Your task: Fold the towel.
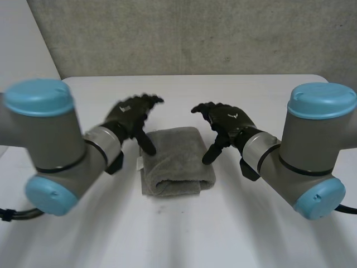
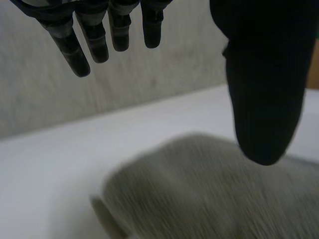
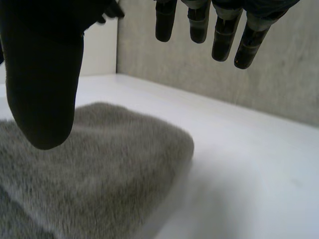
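- One grey towel (image 1: 177, 162), folded into a thick pad, on the white tabletop (image 1: 234, 89) between both hands; small white tag (image 1: 138, 162) at its left edge, unreadable.
- Left hand (image 1: 131, 114): spread wide, empty, thumb down over the towel's left edge.
- Right hand (image 1: 226, 124): likewise spread, empty, thumb down by the right edge.

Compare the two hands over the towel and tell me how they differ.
The left hand hangs at the towel's left edge, the right hand at its right edge. The left hand's fingers reach toward the right hand, and the right hand's fingers reach back toward the left hand, in mirror poses. Shared: both are open, thumbs pointing down toward the folded towel, neither gripping it.
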